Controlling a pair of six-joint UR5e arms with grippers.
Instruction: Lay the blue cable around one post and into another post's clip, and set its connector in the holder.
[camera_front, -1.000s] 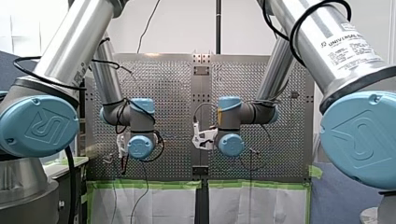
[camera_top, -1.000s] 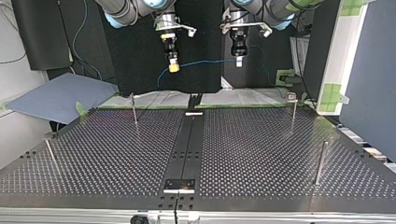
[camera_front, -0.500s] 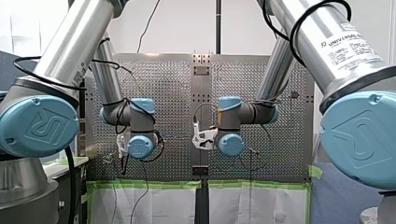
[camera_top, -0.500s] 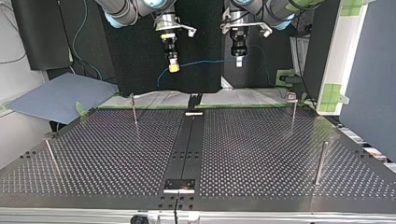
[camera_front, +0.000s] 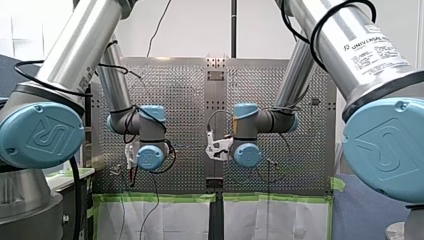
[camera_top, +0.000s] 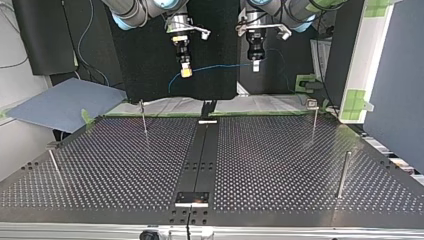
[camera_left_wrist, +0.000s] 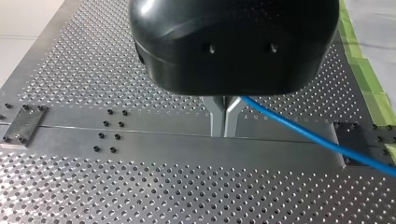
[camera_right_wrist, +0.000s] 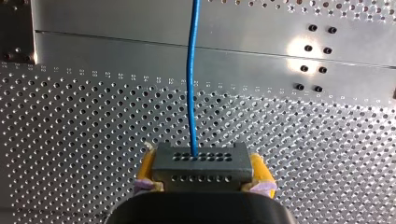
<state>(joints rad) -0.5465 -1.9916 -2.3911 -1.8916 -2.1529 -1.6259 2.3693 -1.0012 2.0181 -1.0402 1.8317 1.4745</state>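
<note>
Both arms hang high above the perforated table. In the right wrist view my right gripper, with yellow pads, is shut on a dark grey connector; the blue cable runs straight out of it. My left gripper has its metal fingers shut on the blue cable, which trails off to one side. In the top view the cable spans between my right gripper and my left gripper, with slack drooping past each.
Thin posts stand on the table at the top view's far left, far right, near right and near left. A small holder plate sits on the dark centre strip near its front end.
</note>
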